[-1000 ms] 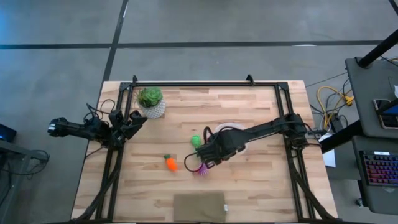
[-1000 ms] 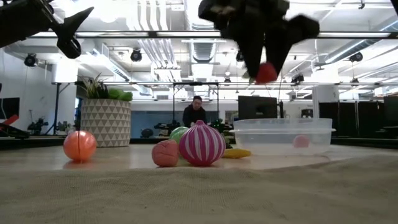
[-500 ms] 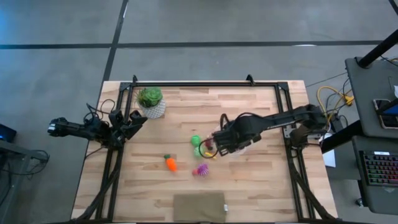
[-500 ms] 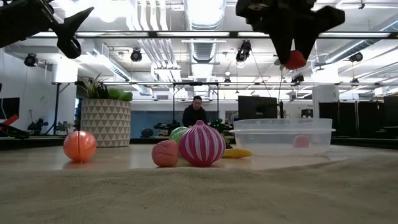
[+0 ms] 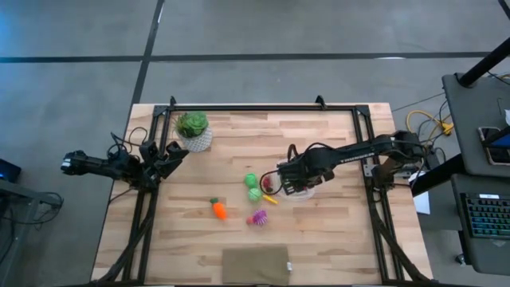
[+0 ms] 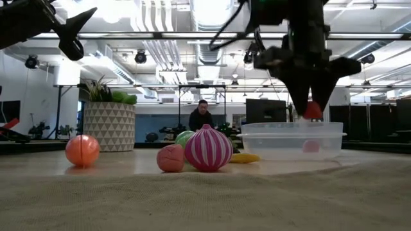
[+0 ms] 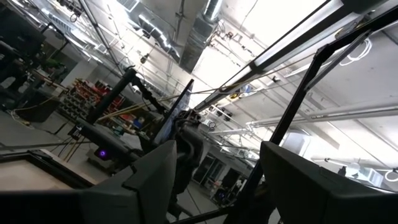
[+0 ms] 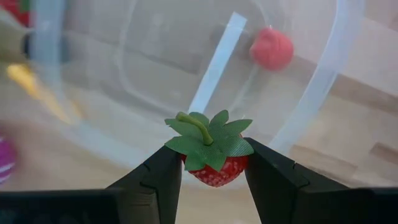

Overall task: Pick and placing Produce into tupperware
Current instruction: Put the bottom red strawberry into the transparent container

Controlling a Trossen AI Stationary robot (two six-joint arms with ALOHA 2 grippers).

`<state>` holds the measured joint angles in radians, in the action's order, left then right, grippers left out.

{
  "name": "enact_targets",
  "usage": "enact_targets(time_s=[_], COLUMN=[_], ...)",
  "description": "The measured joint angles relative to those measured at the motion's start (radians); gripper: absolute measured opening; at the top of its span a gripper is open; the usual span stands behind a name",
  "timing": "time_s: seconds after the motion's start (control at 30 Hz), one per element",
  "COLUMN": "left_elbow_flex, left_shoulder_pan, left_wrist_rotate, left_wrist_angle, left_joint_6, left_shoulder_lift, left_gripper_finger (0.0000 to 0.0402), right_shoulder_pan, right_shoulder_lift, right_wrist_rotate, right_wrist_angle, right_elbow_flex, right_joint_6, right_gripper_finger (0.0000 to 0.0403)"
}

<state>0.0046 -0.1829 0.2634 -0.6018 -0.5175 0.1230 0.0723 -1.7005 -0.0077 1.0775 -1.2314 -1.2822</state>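
My right gripper (image 6: 313, 109) hangs over the clear round tupperware (image 6: 292, 138), shut on a red strawberry (image 8: 213, 167) with a green leaf top. The strawberry sits just above the whitish rim (image 8: 323, 81). One small red piece (image 8: 272, 48) lies on the tupperware's floor. On the table to its left lie two green balls (image 5: 253, 186), a red piece (image 5: 267, 184), a yellow piece (image 5: 270, 199), the magenta bunch (image 5: 257, 218) and the orange carrot (image 5: 217, 210). My left gripper (image 7: 217, 158) waits open at the table's left edge, pointing upward. My right gripper pinches the strawberry's red body (image 8: 214, 174) between its two fingers, one on each side, just under the leaves. The fingers point down from above. The strawberry is lifted clear, leaf top toward the wrist, just over the tupperware's rim.
A leafy plant in a white patterned pot (image 5: 194, 131) stands at the far left. A tan cloth (image 5: 255, 265) lies at the near edge. Black frame rails (image 5: 263, 108) run along the table's far side and both ends.
My right gripper has carried the strawberry from above the magenta bunch toward the table's right and far side, then down, so that it now hangs just over the tupperware. It has stayed shut on the strawberry.
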Motion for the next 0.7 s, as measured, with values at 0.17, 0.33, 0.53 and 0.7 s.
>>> enact_targets(time_s=[0.17, 0.33, 0.53, 0.7], left_elbow_flex=[0.0, 0.0, 0.0, 0.0], left_shoulder_pan=[0.0, 0.0, 0.0, 0.0], left_wrist_rotate=[0.002, 0.01, 0.028, 0.042], left_wrist_angle=[-0.001, -0.001, -0.002, -0.002], left_joint_6=[0.0, 0.0, 0.0, 0.0], left_shoulder_lift=[0.0, 0.0, 0.0, 0.0], left_gripper_finger=[0.0219, 0.0219, 0.0219, 0.0219], right_shoulder_pan=[-0.032, -0.04, -0.04, -0.04], right_shoulder_lift=[-0.001, -0.003, -0.004, -0.004], right_wrist_rotate=[0.0, -0.004, -0.003, 0.002], right_wrist_angle=[-0.017, -0.055, -0.09, -0.088], right_elbow_flex=[0.054, 0.091, 0.112, 0.121], right_joint_6=[0.043, 0.105, 0.116, 0.113], right_gripper_finger=[0.0153, 0.0155, 0.0202, 0.0246])
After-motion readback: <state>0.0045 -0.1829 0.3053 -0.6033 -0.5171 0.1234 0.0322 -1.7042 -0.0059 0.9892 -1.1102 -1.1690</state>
